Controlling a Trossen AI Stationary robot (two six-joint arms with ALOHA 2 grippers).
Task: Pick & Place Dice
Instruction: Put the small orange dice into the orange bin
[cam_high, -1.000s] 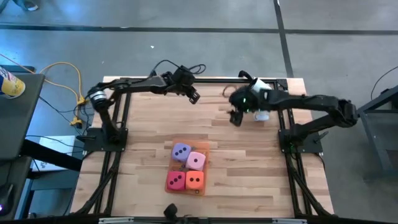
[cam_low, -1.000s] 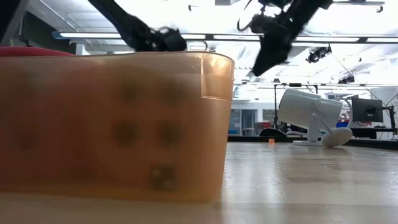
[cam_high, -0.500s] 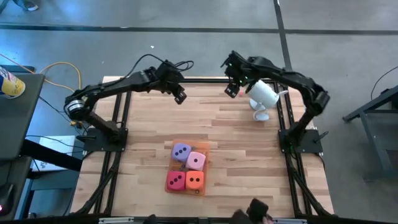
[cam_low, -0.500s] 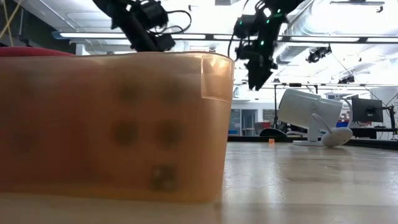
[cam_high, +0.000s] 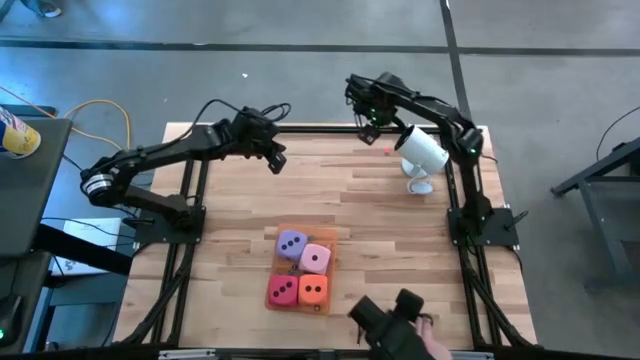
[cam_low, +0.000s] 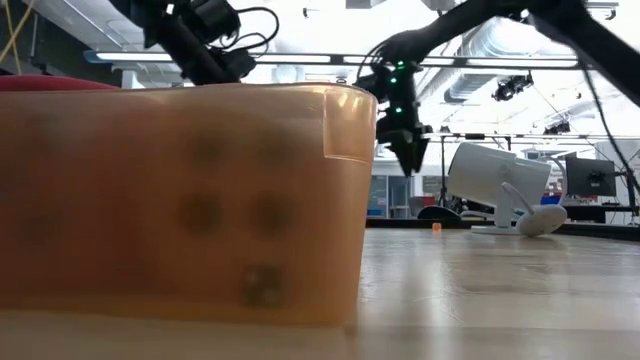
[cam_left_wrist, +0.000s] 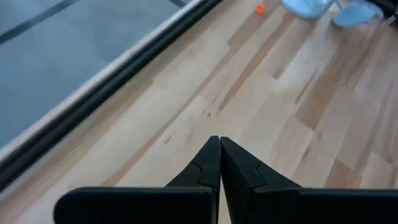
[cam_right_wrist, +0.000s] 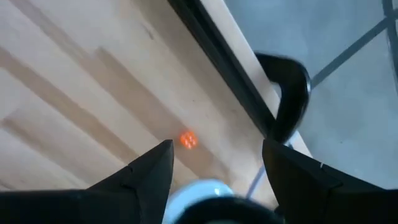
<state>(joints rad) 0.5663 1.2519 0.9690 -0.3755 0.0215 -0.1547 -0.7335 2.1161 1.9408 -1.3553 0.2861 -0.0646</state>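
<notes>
Four dice sit together in an orange tray (cam_high: 328, 240) near the table's front: purple (cam_high: 291, 243), pink (cam_high: 316, 258), red (cam_high: 282, 290), orange (cam_high: 313, 290). In the low view an orange mass (cam_low: 180, 200) with faint dark pips fills the left. My left gripper (cam_high: 275, 160) (cam_left_wrist: 219, 155) is shut and empty, raised over the far left of the table. My right gripper (cam_high: 366, 125) (cam_right_wrist: 214, 171) hangs open over the far edge, pointing steeply down, with nothing between its fingers. Both are far from the dice.
A white camera (cam_high: 420, 150) stands tilted at the far right, a tiny orange bit (cam_high: 388, 152) beside it. The black frame rail (cam_right_wrist: 217, 56) runs along the far edge. At the near edge a dark object (cam_high: 390, 318) shows with a hand (cam_high: 432, 345).
My left gripper has drawn back toward the table's left edge and risen, staying shut. My right gripper has swung from beside the white camera toward the far edge and tipped steeply downward, staying open. The dark object with the hand has come in at the near edge.
</notes>
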